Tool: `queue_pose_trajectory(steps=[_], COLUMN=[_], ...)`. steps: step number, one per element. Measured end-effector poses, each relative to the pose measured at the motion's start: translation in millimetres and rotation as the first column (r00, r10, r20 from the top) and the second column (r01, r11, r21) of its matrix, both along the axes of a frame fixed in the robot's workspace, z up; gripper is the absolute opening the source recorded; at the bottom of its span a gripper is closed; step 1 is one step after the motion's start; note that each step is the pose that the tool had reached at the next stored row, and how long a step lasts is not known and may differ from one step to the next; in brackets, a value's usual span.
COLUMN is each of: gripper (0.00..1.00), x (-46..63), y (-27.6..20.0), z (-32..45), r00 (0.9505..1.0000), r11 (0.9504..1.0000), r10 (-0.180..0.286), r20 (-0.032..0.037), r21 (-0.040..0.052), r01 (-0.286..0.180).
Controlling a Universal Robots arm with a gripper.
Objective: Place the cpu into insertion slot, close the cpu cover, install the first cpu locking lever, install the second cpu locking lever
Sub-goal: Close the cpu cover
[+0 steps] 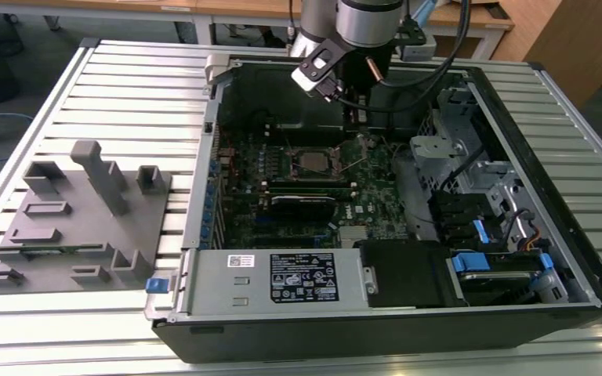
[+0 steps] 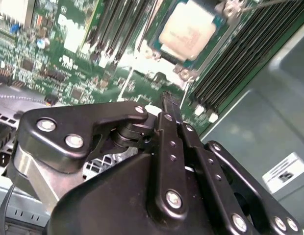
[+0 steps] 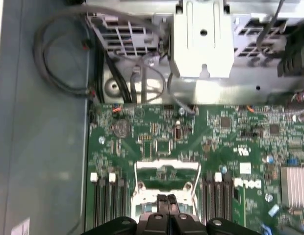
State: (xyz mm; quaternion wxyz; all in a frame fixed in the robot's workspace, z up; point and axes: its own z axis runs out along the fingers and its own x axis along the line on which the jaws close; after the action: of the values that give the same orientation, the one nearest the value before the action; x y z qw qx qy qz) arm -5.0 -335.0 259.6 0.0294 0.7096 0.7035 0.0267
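On the tabletop (image 1: pixel 123 78), the open computer case (image 1: pixel 385 337) holds the cpu (image 2: pixel 186 27), seated in its slot (so closing looks like the step in hand). The claw (image 2: pixel 170 100) hovers near it, clenched and empty; the next move likely calls for pressing the cpu cover (image 3: pixel 166 164) down.

cpu (image 2: pixel 187 29): in the motherboard (image 3: pixel 157 139) socket, below the end effector (image 3: pixel 166 199)
computer case (image 1: pixel 385 348): on the table (image 1: pixel 123 70), beneath the end effector
fixture block (image 1: pixel 71 227): on the table, towards the exterior view's left of the end effector
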Motion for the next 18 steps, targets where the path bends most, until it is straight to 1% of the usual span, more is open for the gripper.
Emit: queue_pose_trajectory(steps=[6, 13, 18], gripper=[0.10, 0.10, 0.10], x=[11.0, 30.3, 41.8], y=[0.0, 0.0, 0.0], z=[0.0, 0.0, 0.0], r00=[1.0000, 1.0000, 1.0000], r11=[1.0000, 1.0000, 1.0000], r10=[0.000, 0.000, 0.000], r20=[-0.0001, -0.0005, -0.0007], r21=[-0.0001, 0.0000, -0.0001], r01=[0.000, 0.000, 0.000])
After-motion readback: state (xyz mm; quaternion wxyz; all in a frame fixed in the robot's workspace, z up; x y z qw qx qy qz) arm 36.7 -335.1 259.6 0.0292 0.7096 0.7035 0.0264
